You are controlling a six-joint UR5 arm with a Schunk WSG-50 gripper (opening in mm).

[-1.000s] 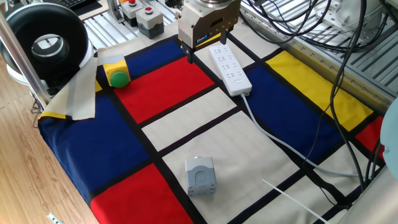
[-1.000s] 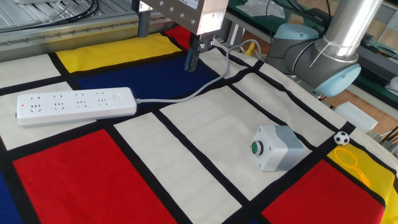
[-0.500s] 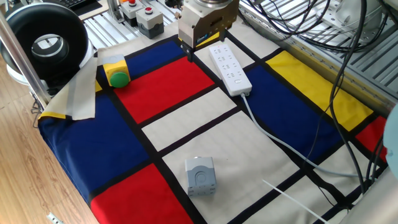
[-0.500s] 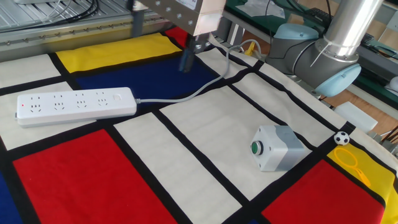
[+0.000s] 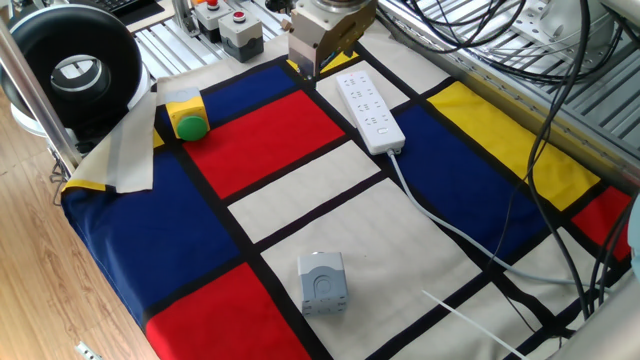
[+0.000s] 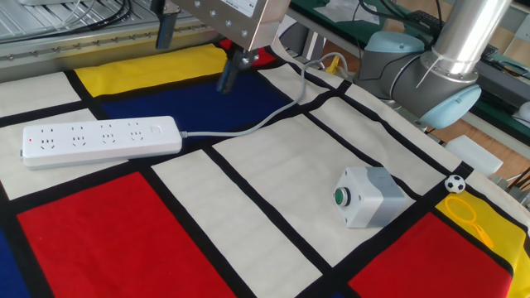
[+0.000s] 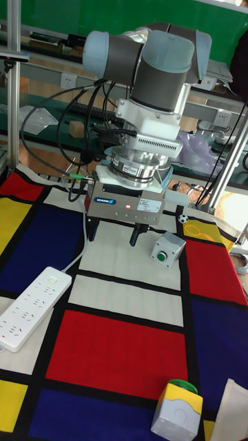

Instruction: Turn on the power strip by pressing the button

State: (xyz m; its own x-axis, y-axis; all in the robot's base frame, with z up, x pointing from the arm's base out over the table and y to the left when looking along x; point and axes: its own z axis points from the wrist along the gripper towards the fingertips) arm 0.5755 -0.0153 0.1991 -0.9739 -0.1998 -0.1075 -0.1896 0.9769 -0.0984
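**Approaching the switch end of the strip**

Hovering above the cloth, the two dark fingers [image 7: 136, 236] of the grey two-finger gripper [image 7: 113, 233] stand wide apart in the tall fixed view, holding nothing and touching nothing. You will find the long flat white plastic power strip [image 6: 99, 141] lying flat on the chequered red, blue, yellow and white tablecloth [image 6: 248, 223], well clear of the gripper. Its tiny pale button [image 6: 156, 129] sits near the end where the white cable [image 6: 248, 126] leaves the body; it is nearly the colour of the casing, so fix its place from the other fixed view.

To do this step well, you should carry one fingertip directly over that button, then descend straight down and press squarely, so that the strip does not slide or tip. Do not mistake the small grey box with a green button [image 6: 368, 197] or the green dome button on its yellow box [image 5: 186, 116] for the target.
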